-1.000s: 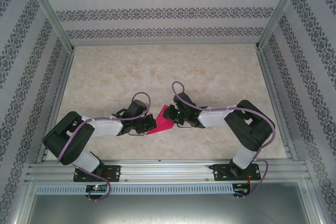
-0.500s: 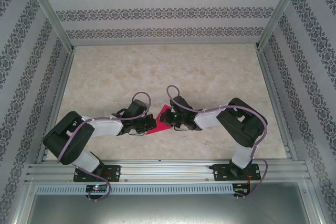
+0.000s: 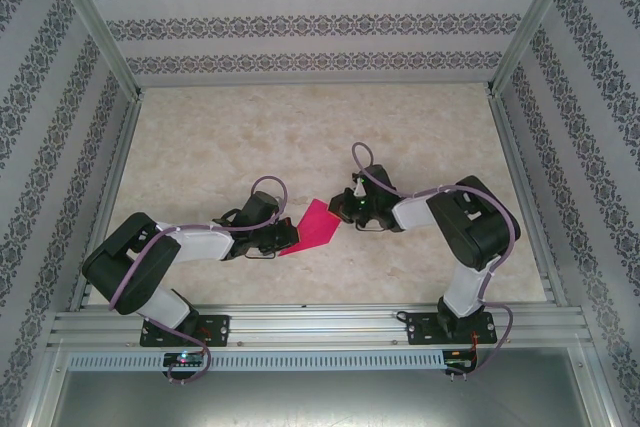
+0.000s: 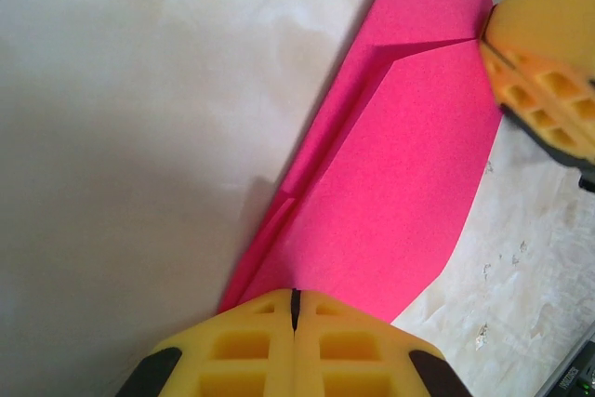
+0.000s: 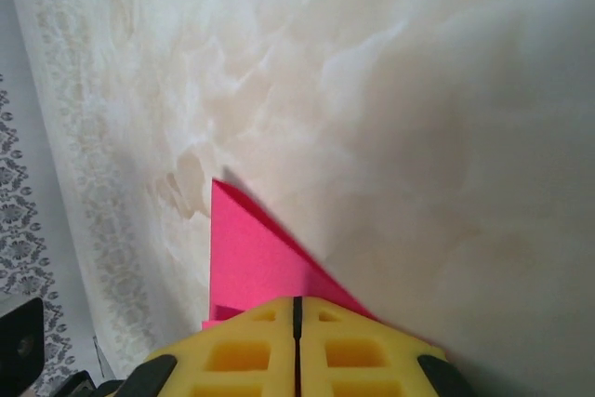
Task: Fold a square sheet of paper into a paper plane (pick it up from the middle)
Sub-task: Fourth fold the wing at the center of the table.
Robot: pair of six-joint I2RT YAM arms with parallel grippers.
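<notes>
Currently: folded pink sheet (image 3: 315, 225) on tabletop (image 3: 300, 137), long axis diagonal, tapering near-left toward left claw (image 3: 292, 237); left claw and right claw (image 3: 343, 212) each pinch opposite ends.

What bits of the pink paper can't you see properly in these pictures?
- Left wrist view: the left gripper covers the near end of the pink paper.
- Right wrist view: the right gripper covers most of it.
- Top view: its creases are too small to make out.
</notes>
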